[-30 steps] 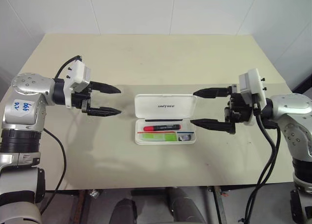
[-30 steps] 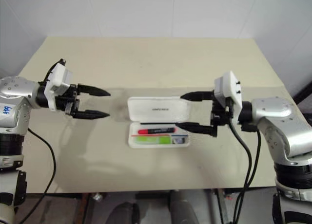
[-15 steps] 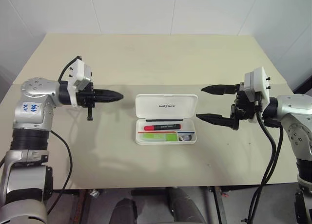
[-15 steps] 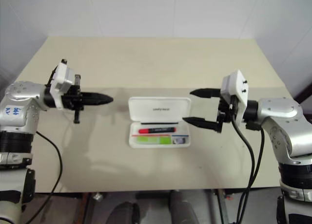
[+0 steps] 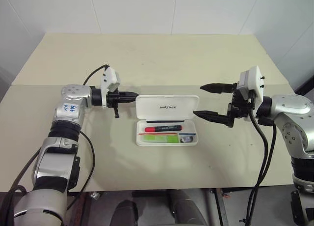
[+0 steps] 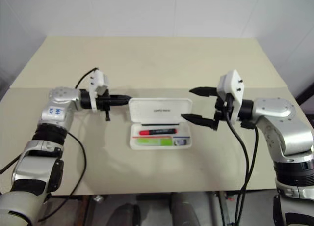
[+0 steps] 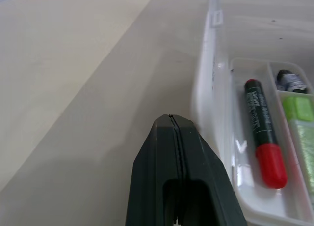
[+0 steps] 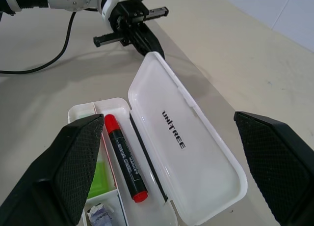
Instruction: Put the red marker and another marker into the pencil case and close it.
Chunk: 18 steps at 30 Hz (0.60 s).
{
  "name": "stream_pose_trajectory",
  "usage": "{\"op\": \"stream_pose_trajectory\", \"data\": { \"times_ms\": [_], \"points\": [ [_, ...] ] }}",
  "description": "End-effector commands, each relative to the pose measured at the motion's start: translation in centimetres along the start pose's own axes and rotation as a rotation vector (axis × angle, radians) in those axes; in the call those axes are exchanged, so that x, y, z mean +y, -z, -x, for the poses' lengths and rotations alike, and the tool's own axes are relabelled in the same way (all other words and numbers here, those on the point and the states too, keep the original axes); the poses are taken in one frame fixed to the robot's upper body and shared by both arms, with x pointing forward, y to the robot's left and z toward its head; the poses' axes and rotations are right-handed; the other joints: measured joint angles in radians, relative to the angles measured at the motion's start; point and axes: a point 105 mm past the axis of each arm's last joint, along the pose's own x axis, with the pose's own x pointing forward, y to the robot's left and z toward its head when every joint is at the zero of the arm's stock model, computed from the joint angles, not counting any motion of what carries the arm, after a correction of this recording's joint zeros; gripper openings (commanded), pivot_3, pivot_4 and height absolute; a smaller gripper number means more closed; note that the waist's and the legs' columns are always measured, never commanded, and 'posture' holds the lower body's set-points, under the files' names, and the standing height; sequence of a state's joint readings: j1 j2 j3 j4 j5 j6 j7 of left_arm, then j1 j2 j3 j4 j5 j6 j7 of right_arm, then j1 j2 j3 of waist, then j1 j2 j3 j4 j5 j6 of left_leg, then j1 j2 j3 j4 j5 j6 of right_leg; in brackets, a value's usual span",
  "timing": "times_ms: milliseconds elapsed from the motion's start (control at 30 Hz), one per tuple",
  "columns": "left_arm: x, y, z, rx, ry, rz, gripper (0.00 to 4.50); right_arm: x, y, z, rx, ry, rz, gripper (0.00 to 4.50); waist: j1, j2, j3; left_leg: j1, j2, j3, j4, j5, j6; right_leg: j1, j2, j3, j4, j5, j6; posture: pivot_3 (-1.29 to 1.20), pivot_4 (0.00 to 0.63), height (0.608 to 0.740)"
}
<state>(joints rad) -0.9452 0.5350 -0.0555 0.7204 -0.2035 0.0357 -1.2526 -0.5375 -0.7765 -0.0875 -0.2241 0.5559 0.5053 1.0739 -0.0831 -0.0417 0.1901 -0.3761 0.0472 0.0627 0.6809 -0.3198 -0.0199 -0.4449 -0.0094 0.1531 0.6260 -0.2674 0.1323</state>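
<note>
Setting: a pale beige table [image 5: 157, 59] against white tiled walls.
Left arm: reaches in from the left, nearly level, pointing right toward the case's raised lid.
Left gripper [image 5: 132, 94]: fingers pressed together, empty, tip just beside the lid's left edge; probably set there to nudge the lid over.
Pencil case [image 5: 167, 108]: mid-table, lying open, lid tipped back on the far side, tray toward the near edge.
Red marker [image 5: 163, 128]: already in the tray's far slot, red end to the left.
Green block [image 5: 159, 137]: lying in the near slot beside the red marker.
Task stage: judged, only the closing is left.
Right gripper [image 5: 211, 100]: jaws spread wide, empty, just off the case's right end, perhaps to steady it.
Right arm: comes in from the right, wrist roughly level, pointing left.
</note>
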Motion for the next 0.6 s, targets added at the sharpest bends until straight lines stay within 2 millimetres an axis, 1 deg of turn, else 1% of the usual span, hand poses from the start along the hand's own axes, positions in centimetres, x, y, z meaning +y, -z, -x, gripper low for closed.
{"op": "stream_pose_trajectory", "data": {
  "times_ms": [33,100,167,267,333,367,433,600],
  "points": [
    [-0.3,-2.7,-0.1,-0.072,0.052,-0.079,0.01,0.4,-1.0,0.0,-0.027,0.005,0.032,4.5,0.0,0.0,0.0,0.0,0.0,0.0,0.0,0.0,0.0,0.0,0.0,0.0,0.0,0.0,0.0,0.0,0.15,0.74],
    [-1.0,-3.2,-0.1,-0.088,0.094,-0.091,0.01,0.5,-0.9,0.0,-0.03,0.008,0.026,4.5,0.0,0.0,0.0,0.0,0.0,0.0,0.0,0.0,0.0,0.0,0.0,0.0,0.0,0.0,0.0,0.0,0.15,0.74],
    [-2.0,-3.3,-0.1,-0.065,0.15,-0.115,0.01,0.6,-0.9,-0.1,-0.038,0.018,0.022,4.5,0.0,0.0,0.0,0.0,0.0,0.0,0.0,0.0,0.0,0.0,0.0,0.0,0.0,0.0,0.0,0.0,0.15,0.74],
    [-4.5,-3.6,-0.9,-0.05,0.271,-0.119,0.01,0.8,-0.8,-0.3,-0.046,0.025,0.013,4.5,-0.001,0.0,0.0,0.0,0.0,0.0,0.0,0.0,0.0,0.0,0.0,0.0,0.0,0.0,0.0,0.0,0.15,0.74],
    [-6.2,-3.2,-1.6,-0.02,0.335,-0.106,0.01,0.9,-0.7,-0.4,-0.049,0.027,0.007,4.5,0.0,0.0,0.0,0.0,0.0,0.0,0.0,0.0,0.0,0.0,0.0,0.0,0.0,0.0,0.0,0.0,0.15,0.74],
    [-7.0,-2.9,-2.1,-0.011,0.357,-0.084,0.01,1.0,-0.7,-0.5,-0.052,0.027,0.004,4.5,0.0,0.0,0.0,0.0,0.0,0.0,0.0,0.0,0.0,0.0,0.0,0.0,0.0,0.0,0.0,0.0,0.15,0.74],
    [-7.9,-2.0,-2.8,0.029,0.372,-0.057,0.01,1.2,-0.7,-0.7,-0.056,0.027,0.001,4.5,0.0,0.0,0.0,0.0,0.0,-0.001,0.0,0.0,0.0,0.0,0.0,0.0,0.0,0.0,0.0,0.0,0.15,0.74],
    [-9.1,1.1,-4.0,0.148,0.362,-0.021,0.01,1.4,-0.8,-0.9,-0.069,0.037,-0.005,4.5,-0.002,0.0,0.0,0.001,0.0,-0.001,0.001,0.0,0.0,0.0,0.0,0.001,0.001,0.0,0.0,0.0,0.15,0.74]
  ]
}}
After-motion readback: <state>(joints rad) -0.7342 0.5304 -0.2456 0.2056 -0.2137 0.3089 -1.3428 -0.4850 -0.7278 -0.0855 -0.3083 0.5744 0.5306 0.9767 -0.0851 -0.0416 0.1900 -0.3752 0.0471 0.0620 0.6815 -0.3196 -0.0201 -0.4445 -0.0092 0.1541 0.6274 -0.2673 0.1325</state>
